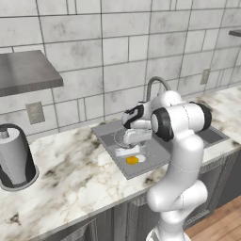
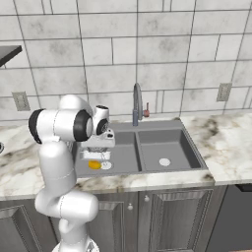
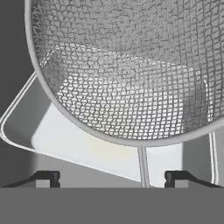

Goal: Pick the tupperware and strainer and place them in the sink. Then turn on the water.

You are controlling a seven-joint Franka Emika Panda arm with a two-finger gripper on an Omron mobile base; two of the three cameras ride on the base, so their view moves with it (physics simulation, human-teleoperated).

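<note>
Gripper [image 3: 111,177] open, arm bent low

A paper towel roll [image 1: 14,157] stands on the marble counter [image 1: 75,174], possibly in a dark holder.

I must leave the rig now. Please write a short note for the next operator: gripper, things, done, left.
Gripper: open, holding nothing, above the left basin of the grey steel double sink.
Round silver wire-mesh strainer: just under the gripper, over the flat pale plastic tupperware in the left basin.
Done: the tupperware lies in the sink; the strainer appears released there.
Left: turn on the curved grey faucet; no water runs yet.
</note>
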